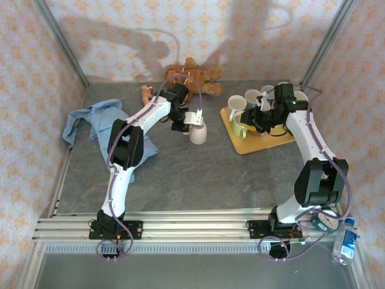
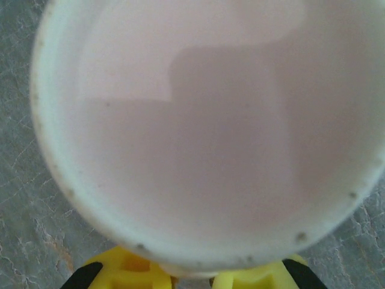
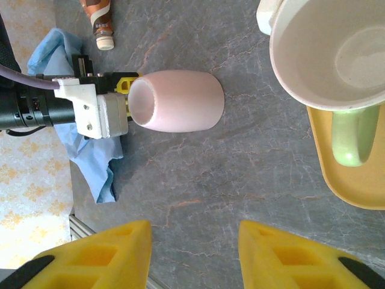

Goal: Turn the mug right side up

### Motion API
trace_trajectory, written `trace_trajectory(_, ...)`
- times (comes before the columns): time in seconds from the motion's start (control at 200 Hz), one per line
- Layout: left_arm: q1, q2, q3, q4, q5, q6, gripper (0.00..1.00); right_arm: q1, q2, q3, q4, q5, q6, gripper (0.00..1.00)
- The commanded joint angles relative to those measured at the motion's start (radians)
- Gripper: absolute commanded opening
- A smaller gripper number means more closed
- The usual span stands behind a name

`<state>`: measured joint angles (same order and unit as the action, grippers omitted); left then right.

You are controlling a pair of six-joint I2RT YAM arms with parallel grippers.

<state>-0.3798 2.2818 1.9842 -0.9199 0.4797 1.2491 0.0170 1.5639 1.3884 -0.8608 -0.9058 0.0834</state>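
Pink mug [image 2: 204, 138] is filling the frame centre, and your left gripper [image 2: 187, 278] is pinching its handle. Your right gripper [image 3: 194, 235] is hovering open along the bottom edge.

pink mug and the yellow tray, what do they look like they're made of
Pink mug: likely glazed ceramic, with a smooth soft sheen and a thick, pale, speckled rim. Yellow tray: probably plastic, given its flat even colour and rounded edge; could be painted wood.
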Motion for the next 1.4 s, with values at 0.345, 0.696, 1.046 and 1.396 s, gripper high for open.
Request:
trace_trajectory(0.345, 0.009, -0.394, -0.383, 0.398, 0.191, -0.288, 0.0, 0.004, -0.083, -0.08, 0.079, -0.074, -0.02, 0.42)
trace_trajectory(0.696, 0.045, -0.74, -0.634, 0.724, 0.307, -0.622, 0.0, 0.026, -0.291, -0.342, 0.529, -0.285, 0.033, 0.42)
trace_trajectory(1.046, 0.062, -0.918, -0.691, 0.864, 0.38, -0.85, 0.0, 0.199, -0.337, -0.426, 0.887, -0.31, 0.1, 0.44)
trace_trajectory(1.396, 0.062, -0.985, -0.672, 0.944, 0.415, -1.016, 0.0, 0.339, -0.255, -0.49, 1.356, -0.266, 0.297, 0.45)
